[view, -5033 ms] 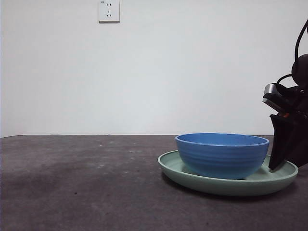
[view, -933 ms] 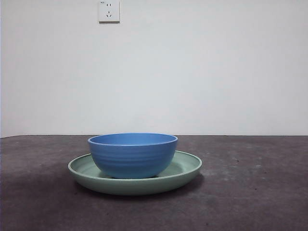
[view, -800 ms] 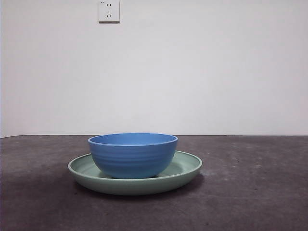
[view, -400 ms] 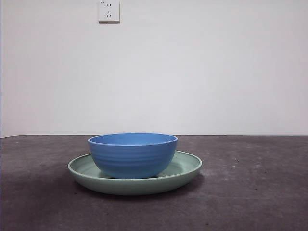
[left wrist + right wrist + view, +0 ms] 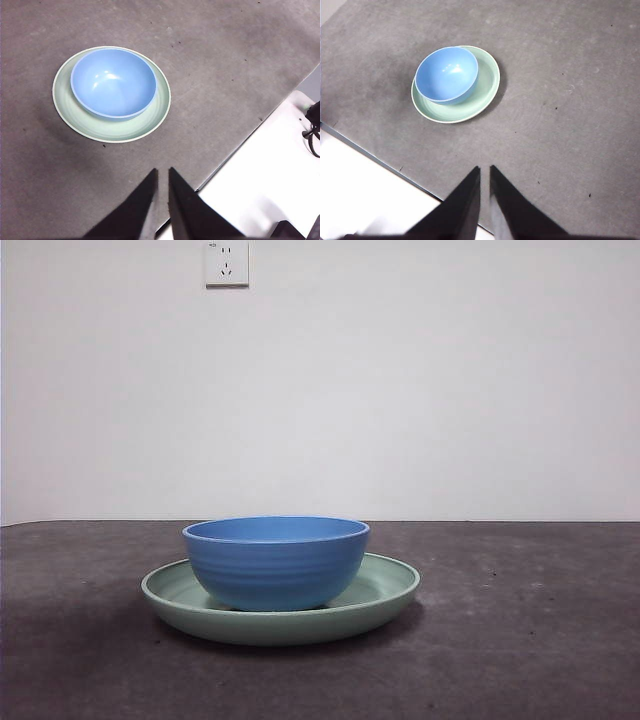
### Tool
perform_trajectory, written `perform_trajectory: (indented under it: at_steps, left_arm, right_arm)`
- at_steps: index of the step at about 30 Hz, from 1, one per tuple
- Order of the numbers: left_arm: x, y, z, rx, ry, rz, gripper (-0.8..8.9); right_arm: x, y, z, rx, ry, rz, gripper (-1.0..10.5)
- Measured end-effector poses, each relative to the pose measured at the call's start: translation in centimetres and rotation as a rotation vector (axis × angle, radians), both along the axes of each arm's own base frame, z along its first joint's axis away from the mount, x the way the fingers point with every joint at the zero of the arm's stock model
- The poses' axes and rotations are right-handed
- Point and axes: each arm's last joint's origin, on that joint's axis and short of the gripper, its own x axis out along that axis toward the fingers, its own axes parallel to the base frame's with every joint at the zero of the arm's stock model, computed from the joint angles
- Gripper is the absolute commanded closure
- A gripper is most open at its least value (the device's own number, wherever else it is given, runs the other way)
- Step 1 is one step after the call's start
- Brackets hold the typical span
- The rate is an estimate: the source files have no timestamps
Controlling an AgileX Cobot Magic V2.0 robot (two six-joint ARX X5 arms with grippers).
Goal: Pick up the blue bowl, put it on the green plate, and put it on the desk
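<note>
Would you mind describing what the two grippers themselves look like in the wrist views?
Both look alike. The left gripper has two matte black jaws, broad near the camera and tapering to narrow, blade-like tips, without visible markings. The right gripper shows the same plain black tapered pair. In the left wrist view, a thin black cable shows at the edge; what it belongs to is unclear.

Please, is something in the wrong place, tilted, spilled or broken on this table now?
Nothing stands out. The round glossy blue bowl sits upright and empty in the wide pale green plate, a little off its centre, on the dark grey desk. No spill or crack shows. Both grippers, left and right, wait high above.
</note>
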Motion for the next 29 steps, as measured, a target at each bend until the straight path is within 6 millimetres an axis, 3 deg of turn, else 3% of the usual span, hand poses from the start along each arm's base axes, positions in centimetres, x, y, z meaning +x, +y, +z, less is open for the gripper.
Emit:
perform_trajectory:
  at_steps: [12, 16, 21, 25, 29]
  left_arm:
    - [0.2, 0.3, -0.5, -0.015, -0.016, 0.033, 7.82]
    - [0.6, 1.1, -2.0, -0.062, -0.058, 0.127, 7.82]
    - [2.1, 2.3, -6.3, -0.116, -0.243, 0.297, 7.82]
    - [3.1, 3.5, -11.8, -0.128, -0.350, 0.439, 7.82]
    - [3.3, 4.5, -17.4, -0.088, -0.312, 0.544, 7.82]
  right_arm:
    - [0.0, 0.0, 0.0, 0.000, 0.000, 0.000, 9.2]
    - [0.0, 0.0, 0.0, 0.000, 0.000, 0.000, 9.2]
    - [0.0, 0.0, 0.0, 0.000, 0.000, 0.000, 9.2]
    - [0.0, 0.0, 0.0, 0.000, 0.000, 0.000, 9.2]
    - [0.0, 0.0, 0.0, 0.000, 0.000, 0.000, 9.2]
